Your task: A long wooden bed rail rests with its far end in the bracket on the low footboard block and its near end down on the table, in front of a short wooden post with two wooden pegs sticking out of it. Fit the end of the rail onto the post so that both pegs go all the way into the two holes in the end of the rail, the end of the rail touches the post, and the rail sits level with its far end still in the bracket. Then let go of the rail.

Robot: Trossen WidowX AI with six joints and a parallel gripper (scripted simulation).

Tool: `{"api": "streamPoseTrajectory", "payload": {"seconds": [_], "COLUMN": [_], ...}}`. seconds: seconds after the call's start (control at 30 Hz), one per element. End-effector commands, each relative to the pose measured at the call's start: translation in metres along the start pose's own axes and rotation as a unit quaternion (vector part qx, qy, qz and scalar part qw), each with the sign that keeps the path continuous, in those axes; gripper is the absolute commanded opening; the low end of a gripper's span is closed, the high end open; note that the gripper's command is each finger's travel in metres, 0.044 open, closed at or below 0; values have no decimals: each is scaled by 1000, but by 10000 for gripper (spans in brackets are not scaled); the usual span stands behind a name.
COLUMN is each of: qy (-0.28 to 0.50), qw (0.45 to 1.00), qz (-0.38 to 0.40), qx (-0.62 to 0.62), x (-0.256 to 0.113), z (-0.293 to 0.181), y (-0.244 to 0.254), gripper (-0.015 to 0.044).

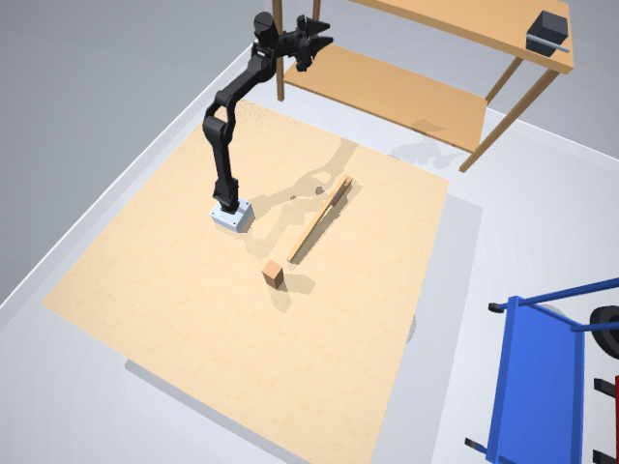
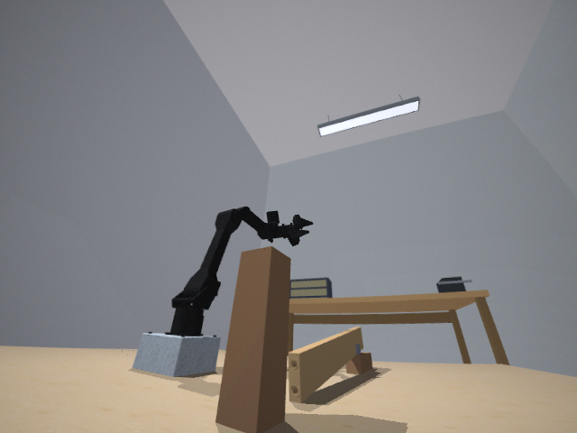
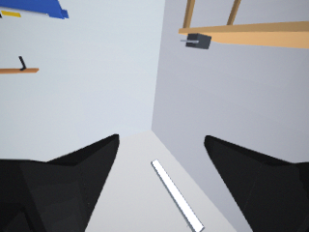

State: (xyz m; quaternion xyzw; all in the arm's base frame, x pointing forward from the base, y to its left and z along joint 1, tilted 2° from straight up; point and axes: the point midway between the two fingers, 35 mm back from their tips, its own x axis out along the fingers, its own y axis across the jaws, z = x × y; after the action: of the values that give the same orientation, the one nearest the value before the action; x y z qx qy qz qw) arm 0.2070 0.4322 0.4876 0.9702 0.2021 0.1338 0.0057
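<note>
The wooden bed rail (image 1: 316,221) (image 2: 325,358) slopes down from the low footboard block (image 1: 336,199) (image 2: 360,363) at its far end to the table at its near end. Two holes show in its near end face in the exterior view. The grey bracket (image 2: 358,348) shows beside the rail's far end. The short wooden post (image 1: 273,275) (image 2: 251,340) stands upright in front of the rail's near end, with a gap between them. Its pegs are hidden in the top and exterior views. My gripper (image 1: 331,33) (image 2: 311,227) (image 3: 162,139) is open and empty, high above the table and away from the rail.
The arm's pale base block (image 1: 231,216) (image 2: 177,354) stands left of the rail. A wooden workbench (image 1: 425,30) (image 2: 387,305) stands beyond the table, bearing a dark box (image 1: 547,31) (image 2: 451,284) (image 3: 198,41). A blue cart (image 1: 540,379) stands at the right in the top view.
</note>
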Motion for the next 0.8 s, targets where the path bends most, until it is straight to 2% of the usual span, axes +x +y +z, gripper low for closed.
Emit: {"api": "streamPoseTrajectory", "payload": {"seconds": [0.0, 0.1, 0.23, 0.53, 0.77], "qy": [-2, -26, -74, -133, -171], "qw": [1000, 986, 916, 771, 631], "qz": [0, -1, -18, -66, -122], "qx": [-11, -162, -394, -620, -746], "x": [1, 22, 50, 74, 83], "z": [2, 29, 76, 134, 178], "y": [1, 14, 43, 86, 124], "gripper": [426, 440, 440, 440, 440]}}
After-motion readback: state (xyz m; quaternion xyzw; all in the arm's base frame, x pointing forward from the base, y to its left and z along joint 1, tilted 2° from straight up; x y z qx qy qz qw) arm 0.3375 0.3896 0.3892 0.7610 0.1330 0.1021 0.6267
